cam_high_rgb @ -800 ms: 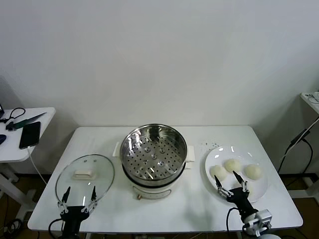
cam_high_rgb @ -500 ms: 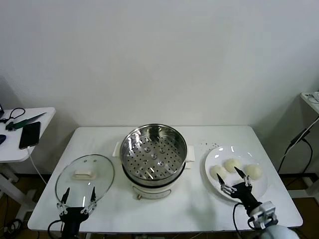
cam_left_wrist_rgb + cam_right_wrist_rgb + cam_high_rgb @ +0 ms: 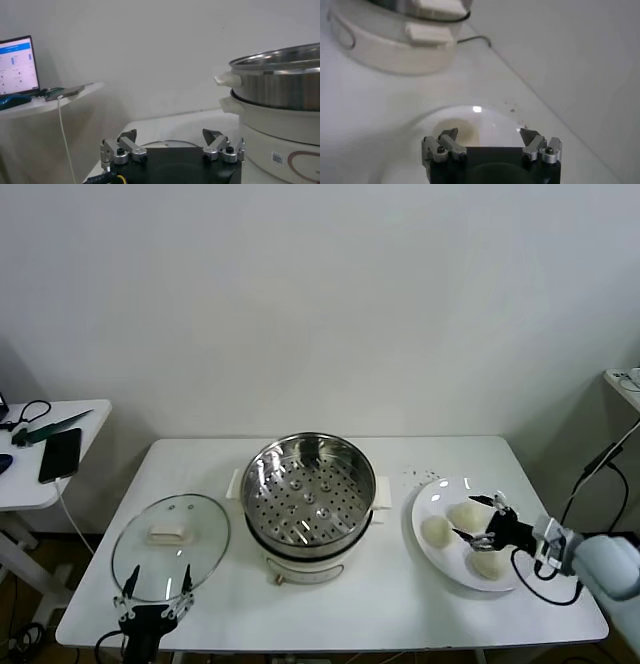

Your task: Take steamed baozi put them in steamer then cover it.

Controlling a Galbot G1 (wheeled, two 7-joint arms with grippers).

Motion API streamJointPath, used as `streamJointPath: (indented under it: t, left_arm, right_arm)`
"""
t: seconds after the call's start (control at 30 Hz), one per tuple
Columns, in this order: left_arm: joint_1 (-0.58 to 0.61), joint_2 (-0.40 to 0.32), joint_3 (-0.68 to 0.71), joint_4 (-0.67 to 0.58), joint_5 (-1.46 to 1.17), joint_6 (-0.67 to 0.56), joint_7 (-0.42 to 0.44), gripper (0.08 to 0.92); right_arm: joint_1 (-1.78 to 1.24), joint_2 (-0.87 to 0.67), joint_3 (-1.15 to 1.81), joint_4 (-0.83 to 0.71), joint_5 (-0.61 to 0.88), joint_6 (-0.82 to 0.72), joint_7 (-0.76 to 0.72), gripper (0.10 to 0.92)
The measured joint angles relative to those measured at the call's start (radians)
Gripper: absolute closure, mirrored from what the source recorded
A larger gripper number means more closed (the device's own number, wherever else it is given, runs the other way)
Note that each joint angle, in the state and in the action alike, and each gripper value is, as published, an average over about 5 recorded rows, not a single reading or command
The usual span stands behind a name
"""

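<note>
The steel steamer stands open on its white base in the middle of the table. On the white plate to its right are four baozi. My right gripper reaches in from the right and hovers open over the plate between them. In the right wrist view, this gripper has one baozi ahead of one finger. The glass cover lies flat at the left. My left gripper waits open at its near rim, also shown as the left gripper.
The table's front edge runs just below the cover and plate. A side table at the far left carries a phone and tools. A black cable hangs past the table's right end. The steamer base shows beyond the plate.
My right arm has swung from the table's front edge round to the right side, so its gripper now comes over the plate from the right. The left arm has stayed put.
</note>
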Motion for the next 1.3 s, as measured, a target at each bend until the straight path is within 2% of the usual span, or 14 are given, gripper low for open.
streamJointPath:
  t: [0.3,0.63,0.93,1.3]
  left_arm:
    - [-0.014,0.0,0.009,0.007,0.005,0.01,0.001,0.177]
    - [-0.011,0.0,-0.004,0.013,0.003,0.013,-0.002,0.177]
    - [-0.016,0.0,-0.011,0.012,-0.006,0.024,-0.003,0.177]
    - [-0.028,-0.001,-0.014,0.019,-0.007,0.033,-0.003,0.177]
  right_arm:
    - [0.397,-0.053,-0.37,-0.141,-0.054,0.021,-0.188,0.203]
    - [0.781,0.023,-0.812,-0.289,-0.089,0.027,-0.288,0.203]
    - [0.92,0.131,-1.001,-0.412,-0.129,0.038,-0.314,0.203]
    - [0.953,0.244,-1.078,-0.522,-0.187,0.062,-0.314,0.203]
